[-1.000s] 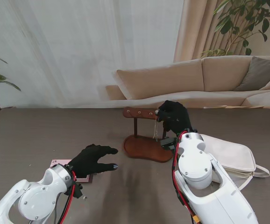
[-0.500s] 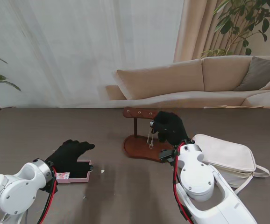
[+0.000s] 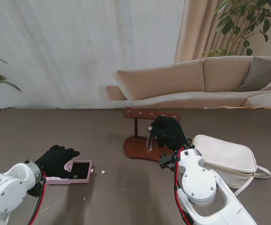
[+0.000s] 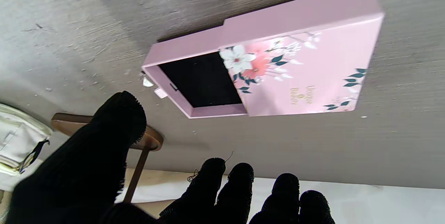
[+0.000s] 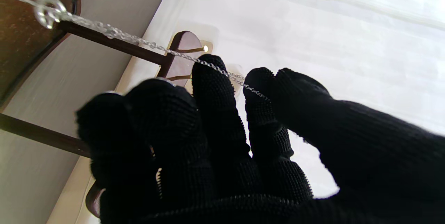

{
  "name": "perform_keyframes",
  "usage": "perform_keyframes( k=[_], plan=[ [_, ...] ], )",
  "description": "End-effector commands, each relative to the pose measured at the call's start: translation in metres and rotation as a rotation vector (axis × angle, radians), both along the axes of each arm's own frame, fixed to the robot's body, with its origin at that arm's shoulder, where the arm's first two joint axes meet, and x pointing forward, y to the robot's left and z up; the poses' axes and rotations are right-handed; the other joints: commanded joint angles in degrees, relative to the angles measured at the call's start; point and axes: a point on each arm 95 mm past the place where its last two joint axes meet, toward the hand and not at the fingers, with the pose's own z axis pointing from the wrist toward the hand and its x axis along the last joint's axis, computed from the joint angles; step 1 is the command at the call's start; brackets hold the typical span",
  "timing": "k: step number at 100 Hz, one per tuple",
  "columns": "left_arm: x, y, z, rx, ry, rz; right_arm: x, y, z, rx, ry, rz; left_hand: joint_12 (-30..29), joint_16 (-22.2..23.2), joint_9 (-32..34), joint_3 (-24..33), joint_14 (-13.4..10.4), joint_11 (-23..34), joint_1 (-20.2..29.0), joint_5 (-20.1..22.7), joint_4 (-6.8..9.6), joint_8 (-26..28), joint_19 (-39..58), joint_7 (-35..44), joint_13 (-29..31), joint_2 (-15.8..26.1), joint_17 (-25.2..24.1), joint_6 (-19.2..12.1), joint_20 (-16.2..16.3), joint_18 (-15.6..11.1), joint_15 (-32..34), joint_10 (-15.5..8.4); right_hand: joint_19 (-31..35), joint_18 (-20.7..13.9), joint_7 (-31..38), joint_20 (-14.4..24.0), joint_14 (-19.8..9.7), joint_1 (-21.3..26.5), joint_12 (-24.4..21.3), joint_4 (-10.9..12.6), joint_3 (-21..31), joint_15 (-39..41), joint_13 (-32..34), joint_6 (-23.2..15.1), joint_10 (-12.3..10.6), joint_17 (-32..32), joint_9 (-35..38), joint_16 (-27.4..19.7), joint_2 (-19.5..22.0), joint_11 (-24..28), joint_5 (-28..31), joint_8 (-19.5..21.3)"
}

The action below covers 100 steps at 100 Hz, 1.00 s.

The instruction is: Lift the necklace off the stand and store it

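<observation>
Necklace (image 3: 149,141), a thin silver chain with a small ring at its lower end, hangs just right of centre in the stand's view, pinched in the black-gloved right hand (image 3: 168,132). In the right wrist view the chain (image 5: 146,43) runs taut across the fingertips (image 5: 208,67) to where thumb and forefinger meet, and its ring (image 5: 47,10) shows at the upper left of that frame. The right hand sits just in front of the dark wooden T-shaped jewellery stand (image 3: 145,151), whose crossbar (image 3: 140,113) with small pegs lies a little above centre of the frame; the chain dangles over the stand's oval base, and whether it touches the base cannot be told.

At the lower left of the stand's view, the black-gloved left hand (image 3: 56,160) hovers over the left end of a flat pink box with a floral lid (image 3: 74,172). The lid is slid partway aside, baring the black lining (image 4: 203,79), seen near the centre of the left wrist view. There the left hand's fingers (image 4: 240,189) are spread and hold nothing.

A cream fabric pouch with a strap (image 3: 227,157) lies right of centre on the grey-brown wood-grain tabletop (image 3: 126,197), beside the right arm. A small white scrap (image 3: 102,172) lies just right of the box.
</observation>
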Motion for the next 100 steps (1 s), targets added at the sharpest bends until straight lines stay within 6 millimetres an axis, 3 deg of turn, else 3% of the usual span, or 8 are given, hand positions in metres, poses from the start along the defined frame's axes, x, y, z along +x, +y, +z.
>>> perform_keyframes(
  k=[1, 7, 14, 33, 36, 40, 46, 100],
  plan=[
    [-0.001, 0.007, -0.005, 0.013, 0.033, 0.015, -0.001, 0.003, -0.003, 0.007, 0.017, 0.014, -0.70, 0.72, -2.53, 1.10, -0.85, -0.82, -1.64, -1.96, -1.53, -0.53, -2.43, -0.67, -2.65, -3.42, -0.49, 1.17, -1.08, -2.25, -0.06, -0.77, 2.46, 0.12, 0.39, 0.08, -0.50, 1.04, 0.66, -1.66, 3.66, 1.52, 2.16, -1.46, 0.04, 0.39, 1.91, 0.78, -1.71, -0.40, 1.30, 0.86],
    [0.000, 0.010, -0.006, 0.027, 0.038, 0.020, -0.001, 0.003, -0.003, 0.007, 0.021, 0.014, -0.79, 0.75, -3.32, 1.09, -1.14, -1.00, -1.93, -3.29, -1.66, -0.77, -2.79, -1.25, -3.12, -3.54, -0.48, 1.17, -1.72, -2.53, -0.28, -0.91, 2.46, 0.18, 0.38, 0.08, -0.40, 1.01, 0.67, -1.68, 3.63, 1.52, 2.15, -1.41, 0.08, 0.42, 1.93, 0.79, -1.69, -0.39, 1.32, 0.85],
    [0.001, 0.014, -0.006, 0.054, 0.049, 0.019, -0.001, 0.003, -0.004, 0.005, 0.024, 0.014, -1.30, -0.27, -5.11, 0.97, -2.32, -1.34, -2.35, -5.36, -2.03, -1.82, -4.92, -2.44, -4.41, -4.01, 0.33, 1.09, -5.98, -3.22, -1.20, -1.09, 2.44, 0.23, 0.38, 0.08, -0.49, 0.99, 0.68, -1.68, 3.63, 1.51, 2.16, -1.44, 0.04, 0.43, 1.97, 0.78, -1.70, -0.37, 1.31, 0.84],
    [0.003, 0.023, -0.005, 0.137, 0.110, 0.023, -0.002, 0.001, -0.005, 0.012, 0.031, 0.011, -1.84, -2.53, -8.99, 1.28, -4.70, -1.93, -3.63, -10.47, -3.09, -3.97, -6.79, -3.66, -7.03, -5.41, 0.75, 0.99, -13.34, -4.87, -2.07, -1.53, 2.44, 0.24, 0.40, 0.07, -0.42, 1.09, 0.68, -1.68, 3.70, 1.62, 2.18, -1.38, 0.13, 0.46, 1.96, 0.83, -1.76, -0.37, 1.35, 0.86],
    [0.004, 0.025, -0.006, 0.147, 0.114, 0.024, -0.002, 0.001, -0.005, 0.012, 0.031, 0.011, -1.83, -3.70, -9.34, 1.70, -4.90, -1.88, -4.00, -11.07, -3.22, -4.43, -6.93, -3.60, -6.85, -5.71, 0.88, 0.93, -15.06, -5.00, -2.60, -1.63, 2.45, 0.21, 0.41, 0.07, -0.46, 1.07, 0.68, -1.69, 3.67, 1.64, 2.18, -1.39, 0.16, 0.49, 1.95, 0.85, -1.73, -0.38, 1.37, 0.86],
    [0.005, 0.026, -0.007, 0.159, 0.122, 0.026, -0.002, 0.000, -0.005, 0.013, 0.031, 0.011, -2.19, -9.60, -10.77, 2.20, -5.31, -2.32, -4.52, -11.83, -3.45, -5.12, -6.77, -3.74, -7.18, -6.04, 0.91, 0.82, -17.71, -5.21, -3.85, -2.01, 2.45, 0.21, 0.40, 0.07, -0.48, 1.09, 0.68, -1.69, 3.67, 1.69, 2.19, -1.38, 0.18, 0.51, 1.95, 0.87, -1.70, -0.37, 1.38, 0.86],
    [0.007, 0.028, -0.009, 0.180, 0.131, 0.025, -0.002, 0.000, -0.005, 0.014, 0.029, 0.011, -2.27, -11.64, -11.50, 2.42, -5.45, -2.41, -4.91, -12.62, -3.54, -5.45, -7.19, -3.81, -7.17, -6.22, 0.98, 0.73, -19.37, -5.45, -4.31, -2.23, 2.44, 0.23, 0.40, 0.07, -0.44, 1.04, 0.69, -1.70, 3.65, 1.74, 2.17, -1.38, 0.05, 0.53, 2.00, 0.89, -1.70, -0.34, 1.38, 0.86],
    [0.023, 0.028, -0.032, 0.294, 0.107, 0.000, -0.003, -0.004, -0.006, 0.027, 0.037, 0.005, -2.12, -16.67, -13.97, 5.01, -5.23, -2.81, -7.65, -13.40, -4.36, -10.97, -7.72, -5.13, -7.81, -7.61, 1.17, 0.09, -26.38, -6.44, -5.14, -1.90, 2.46, 0.31, 0.41, 0.07, -0.36, 1.06, 0.67, -1.65, 3.83, 1.95, 2.16, -1.15, 0.26, 0.59, 2.12, 0.99, -1.91, -0.31, 1.47, 0.83]
  ],
)
